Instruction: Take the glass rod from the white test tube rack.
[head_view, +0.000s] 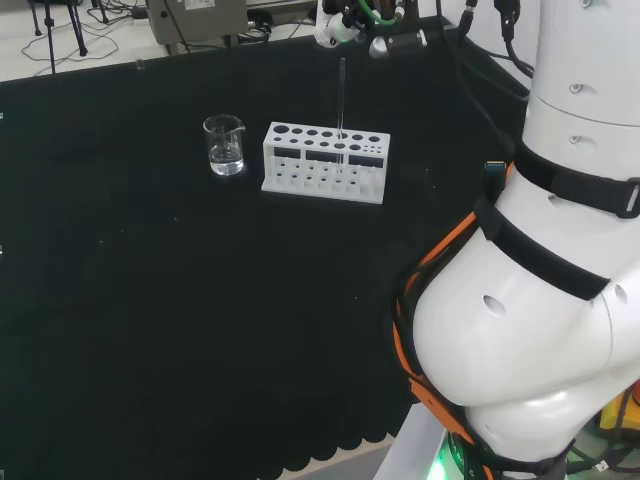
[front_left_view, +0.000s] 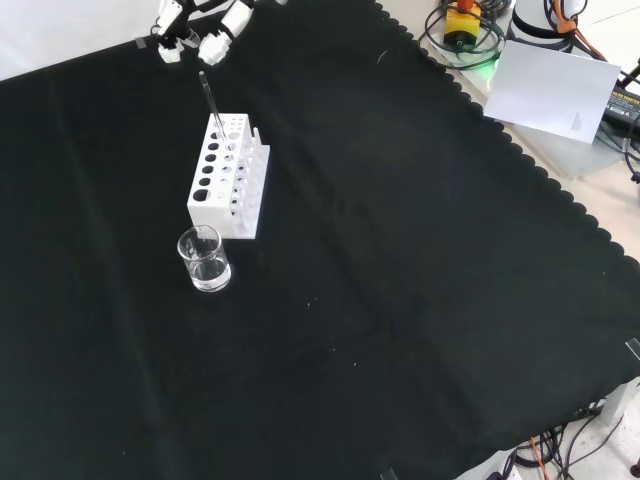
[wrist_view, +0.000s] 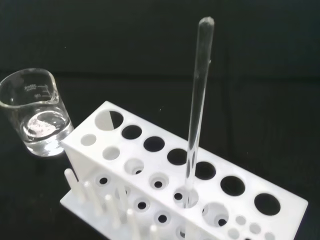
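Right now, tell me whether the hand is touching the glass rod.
Apart. In the front view the hand hangs above the glass rod, with black cloth showing between its fingertips and the rod's top end; the rod stands in the white rack.

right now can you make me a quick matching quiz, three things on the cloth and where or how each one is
Things:
1. glass rod
2. beaker
3. hand

States:
a. stands on the cloth beside the rack's end, a little clear liquid inside
b. hovers above the rod's top, not touching it
c. stands upright in a hole of the white test tube rack

Pairs: 1-c, 2-a, 3-b
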